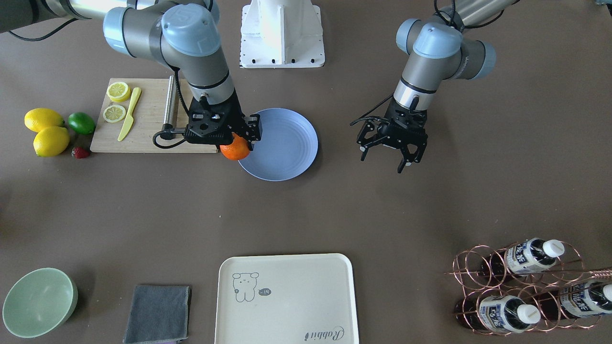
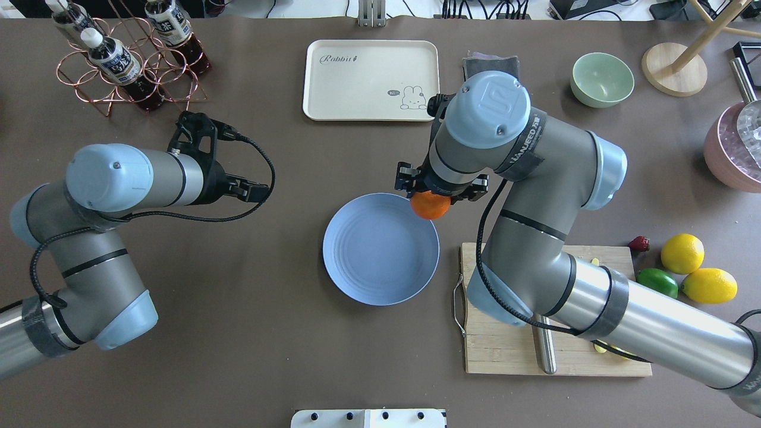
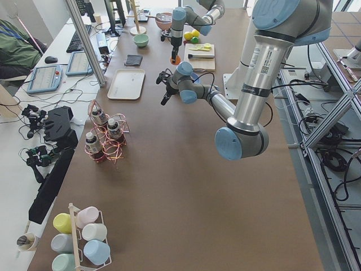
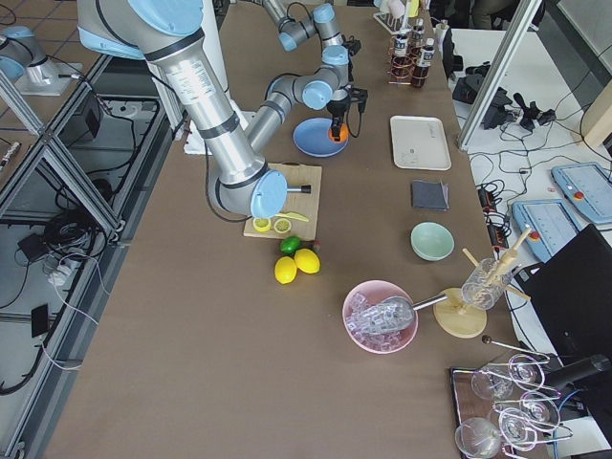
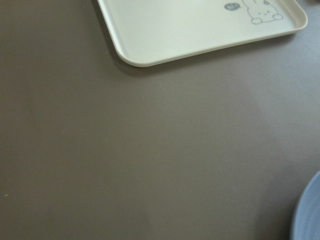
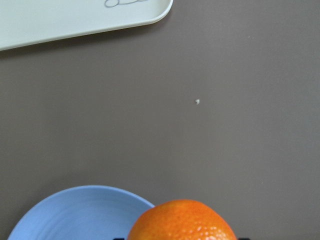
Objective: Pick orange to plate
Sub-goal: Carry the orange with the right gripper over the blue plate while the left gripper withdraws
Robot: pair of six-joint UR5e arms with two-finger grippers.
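Front-facing: right gripper (image 1: 237, 139) is clamping the orange (image 1: 235, 149), fingers closed around it, and is hanging it over the plate (image 1: 289, 143) at the rim nearest the cutting board (image 1: 148, 131). Left gripper (image 1: 385, 157) is idling well apart, fingers spread wide and holding nothing.

Overhead: the orange is overlapping the plate's edge, not its middle.

Right wrist: the rim is showing just beside the fruit.

Risk: released here, the orange is likely striking the rim and rolling off onto the table (image 1: 334, 215). The shallow plate is offering little wall.
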